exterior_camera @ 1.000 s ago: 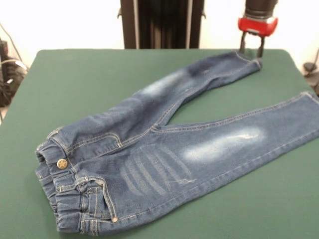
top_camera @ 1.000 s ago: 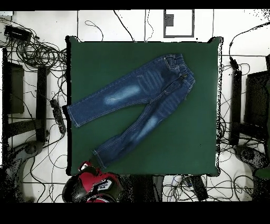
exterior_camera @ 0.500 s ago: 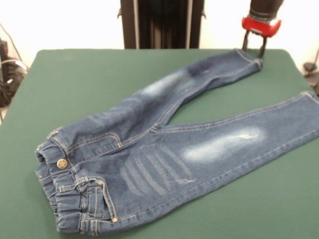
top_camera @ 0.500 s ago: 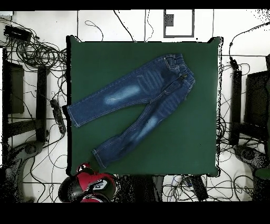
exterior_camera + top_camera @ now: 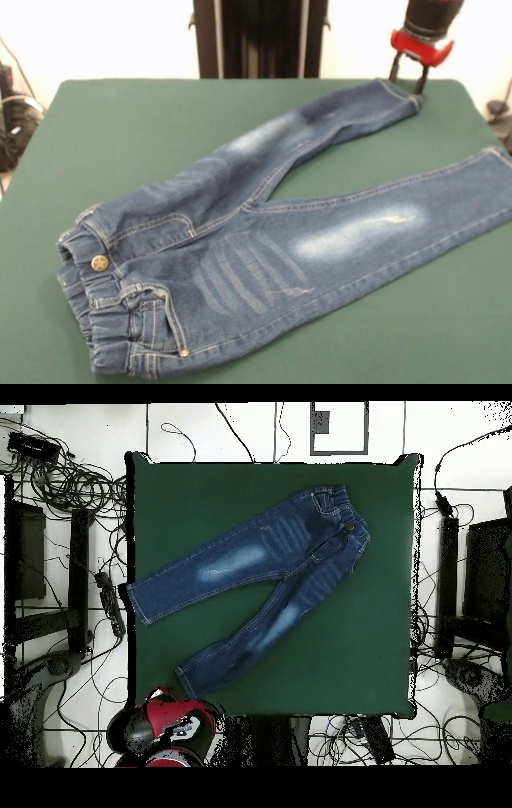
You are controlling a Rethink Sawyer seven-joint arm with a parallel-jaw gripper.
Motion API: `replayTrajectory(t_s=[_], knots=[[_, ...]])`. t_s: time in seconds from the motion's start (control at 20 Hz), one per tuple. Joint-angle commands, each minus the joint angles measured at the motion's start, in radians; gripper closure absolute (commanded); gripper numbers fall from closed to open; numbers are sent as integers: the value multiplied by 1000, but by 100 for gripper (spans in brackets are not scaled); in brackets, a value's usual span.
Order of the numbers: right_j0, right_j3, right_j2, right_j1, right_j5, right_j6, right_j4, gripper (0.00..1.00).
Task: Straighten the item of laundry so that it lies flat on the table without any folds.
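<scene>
The small pair of dark blue denim jeans [image 5: 264, 240] with faded pale patches and tan stitching lies spread on the large table covered in dark green cloth [image 5: 128, 136], front side up, the two legs parted in a V. No writing or label can be read on it; the round brass button [image 5: 99, 262] at the gathered elastic waistband [image 5: 96, 320] bears a small star.

In the front view the waistband lies at the near left, bunched and wrinkled, and the legs run off to the right: one to the far right corner, the other to the right edge, where its hem [image 5: 502, 160] reaches the table's rim. The overhead view shows the whole garment [image 5: 250, 589] at once, well inside the table [image 5: 380, 534] except for that one hem at the edge, and also the floor around with its tangle of black cables [image 5: 70, 484], which the front view barely shows.

The red and black gripper [image 5: 408, 74] hangs upright at the far right corner, its two dark fingers [image 5: 419, 78] almost fully open and holding nothing, their tips just above and beside the far leg's hem [image 5: 400, 94]. From above only the arm's red and black head [image 5: 165, 724] shows, just off the table's edge.
</scene>
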Motion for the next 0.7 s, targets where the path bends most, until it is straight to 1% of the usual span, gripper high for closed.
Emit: replayTrajectory(t_s=[0.05, 0.15, 0.3, 0.4, 0.45, 0.55, 0.6, 0.7], knots=[[25, -263, -17, 8, 84, 88, 116, 0], [31, -290, -14, 21, 78, 107, 128, 0], [15, -331, 14, 45, 76, 116, 140, 0], [19, -342, 8, 33, 90, 118, 137, 0], [9, -332, 19, 15, 99, 117, 131, 0], [17, -323, 14, -20, 142, 122, 126, 0], [41, -324, -8, -41, 180, 135, 130, 0], [57, -307, -19, -100, 286, 150, 129, 0]])
